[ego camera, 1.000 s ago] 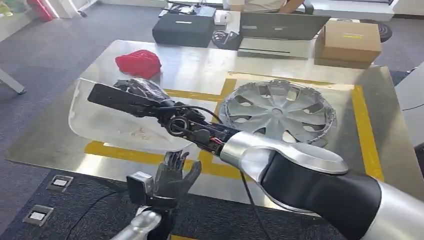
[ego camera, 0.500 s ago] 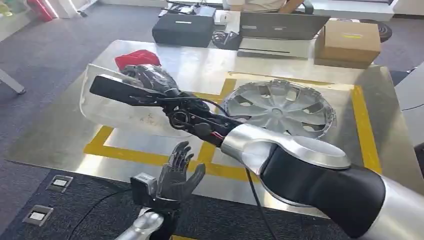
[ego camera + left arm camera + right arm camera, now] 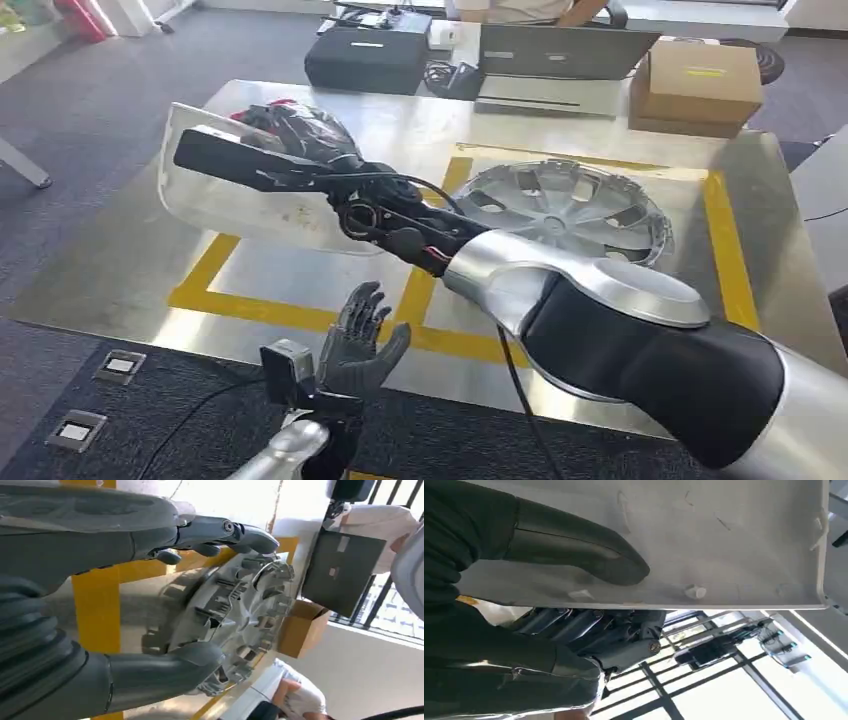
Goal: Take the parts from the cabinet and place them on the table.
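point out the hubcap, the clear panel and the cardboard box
hubcap [image 3: 560,205], head view, centre hub
clear panel [image 3: 215,200], head view, bare middle of its face
cardboard box [image 3: 700,80], head view, top flap

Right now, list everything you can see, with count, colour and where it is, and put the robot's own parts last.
Panel: one, pale translucent, gripped by the right hand above the table's left part.
Wheel cover: one, silver, flat on the table inside the yellow tape.
Red object: one, at the table's far left, mostly hidden behind the right hand.
Table: one, shiny metal with yellow tape lines.
Cardboard box: one, brown, beyond the far right corner.
Laptop: one, grey, beyond the far edge.
Black case: one, left of the laptop.
Person: one, behind the laptop.
Right hand: grips the panel.
Left hand: fingers spread, holding nothing, at the near edge.
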You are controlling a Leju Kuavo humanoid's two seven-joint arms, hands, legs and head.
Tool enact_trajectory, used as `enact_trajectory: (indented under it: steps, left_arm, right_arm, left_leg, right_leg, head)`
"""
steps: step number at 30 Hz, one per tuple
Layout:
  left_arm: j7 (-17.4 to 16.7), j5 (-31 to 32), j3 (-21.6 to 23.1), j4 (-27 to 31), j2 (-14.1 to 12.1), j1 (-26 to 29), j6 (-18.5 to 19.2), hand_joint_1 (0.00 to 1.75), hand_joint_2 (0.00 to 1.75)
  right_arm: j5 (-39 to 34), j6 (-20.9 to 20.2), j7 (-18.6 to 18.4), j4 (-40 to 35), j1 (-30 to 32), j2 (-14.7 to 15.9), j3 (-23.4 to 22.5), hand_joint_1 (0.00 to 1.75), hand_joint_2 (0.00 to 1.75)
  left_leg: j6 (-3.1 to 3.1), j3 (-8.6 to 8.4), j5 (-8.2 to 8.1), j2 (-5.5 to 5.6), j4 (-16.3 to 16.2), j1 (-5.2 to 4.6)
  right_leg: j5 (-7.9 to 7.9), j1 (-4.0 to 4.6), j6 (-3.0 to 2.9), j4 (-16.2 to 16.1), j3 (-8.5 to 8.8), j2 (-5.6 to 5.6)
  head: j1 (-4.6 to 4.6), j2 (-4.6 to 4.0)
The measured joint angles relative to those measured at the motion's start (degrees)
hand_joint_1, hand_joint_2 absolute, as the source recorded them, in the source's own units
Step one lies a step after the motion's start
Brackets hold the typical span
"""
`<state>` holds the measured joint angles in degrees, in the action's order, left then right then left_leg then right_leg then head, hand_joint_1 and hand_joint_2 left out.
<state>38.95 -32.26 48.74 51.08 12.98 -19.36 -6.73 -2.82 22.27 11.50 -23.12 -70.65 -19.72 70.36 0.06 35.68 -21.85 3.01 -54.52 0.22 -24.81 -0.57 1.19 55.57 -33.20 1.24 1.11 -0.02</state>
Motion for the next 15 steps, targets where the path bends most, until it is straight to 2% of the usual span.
enact_trajectory:
  steps: [2,3,8,9,15]
  left_arm:
    - [0.0,0.3,0.0,0.0,0.0,0.0,-0.5,0.0,1.75]
    - [0.0,0.9,0.0,0.0,0.0,0.1,-0.6,0.0,1.75]
    - [0.0,2.7,0.0,0.0,0.0,0.3,0.6,0.0,1.75]
    - [0.0,3.0,0.0,0.0,0.0,0.3,1.0,0.0,0.0]
    - [0.0,4.9,0.0,0.0,0.0,0.3,2.7,0.0,0.0]
  right_arm:
    - [0.7,-0.4,0.0,0.0,-0.2,0.0,0.0,1.75,1.75]
    - [0.9,-0.6,-0.2,0.0,-0.2,0.0,0.0,0.0,0.0]
    - [1.6,-0.9,-0.7,0.0,0.0,-0.1,0.2,0.0,0.0]
    - [1.6,-0.9,-0.6,0.0,0.0,-0.1,0.2,0.0,0.0]
    - [1.8,-1.0,0.4,0.2,0.1,-0.1,0.2,0.0,0.0]
  left_leg:
    - [0.0,0.0,0.0,0.0,0.0,0.0]
    - [0.0,0.0,0.0,0.0,0.0,0.0]
    - [0.0,0.0,0.0,0.01,0.0,0.0]
    - [0.0,0.0,0.0,0.01,0.0,0.0]
    - [-0.01,0.0,0.0,0.01,0.0,0.0]
  right_leg:
    - [0.0,0.0,0.0,0.0,0.02,-0.01]
    - [0.0,0.01,0.0,0.0,0.02,-0.01]
    - [0.0,0.01,0.0,0.0,0.01,-0.01]
    - [0.0,0.0,0.0,0.0,0.01,-0.01]
    - [0.0,0.0,0.0,0.0,0.02,-0.01]
  head:
    - [0.0,0.0]
    - [0.0,0.0]
    - [0.0,0.0]
    - [-0.04,0.0]
    - [0.0,0.02]
